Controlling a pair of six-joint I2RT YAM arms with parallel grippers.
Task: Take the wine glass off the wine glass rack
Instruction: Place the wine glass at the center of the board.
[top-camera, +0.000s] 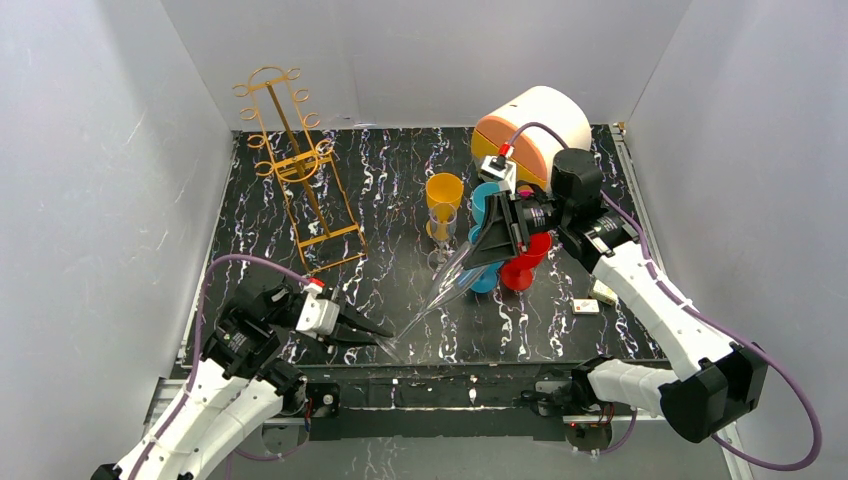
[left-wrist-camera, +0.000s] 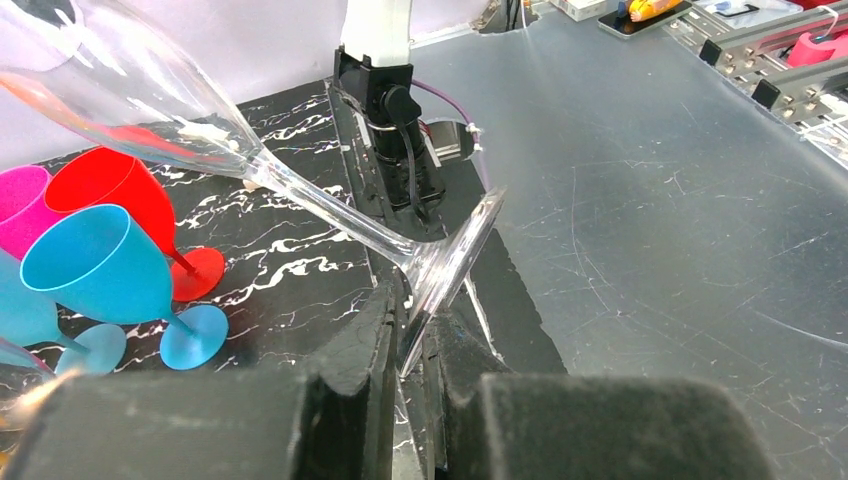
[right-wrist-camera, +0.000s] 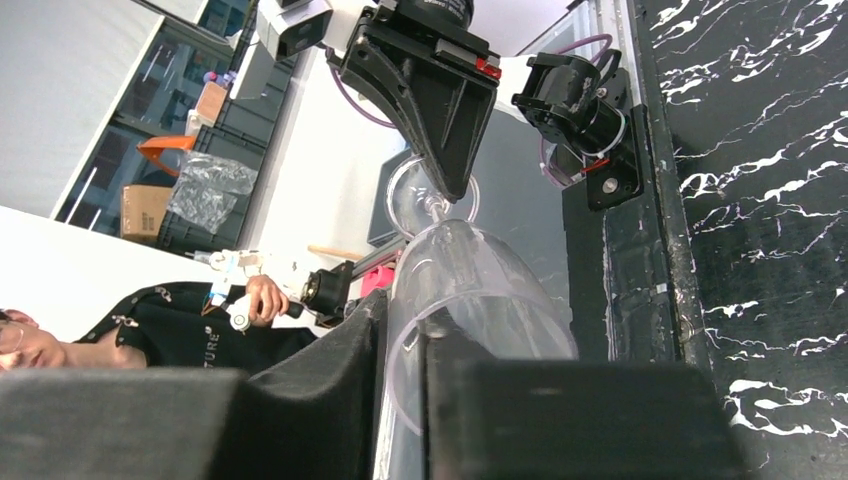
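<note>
A clear wine glass (top-camera: 440, 290) hangs tilted above the table's front, held between both grippers. My left gripper (top-camera: 385, 340) is shut on the edge of its round foot (left-wrist-camera: 455, 265); the pinch shows in the left wrist view (left-wrist-camera: 420, 330). My right gripper (top-camera: 478, 258) is shut on the rim of its bowl (right-wrist-camera: 480, 290), one finger inside and one outside, as its own view shows (right-wrist-camera: 405, 340). The gold wire wine glass rack (top-camera: 295, 165) stands at the back left with nothing on its hooks.
A yellow cup (top-camera: 444, 190) stands just behind another clear glass (top-camera: 443, 225) mid-table. Blue goblets (top-camera: 487, 200) and a red one (top-camera: 522, 265) stand by the right arm. An orange-and-cream cylinder (top-camera: 530, 125) lies at the back right. Small items (top-camera: 587, 306) lie right.
</note>
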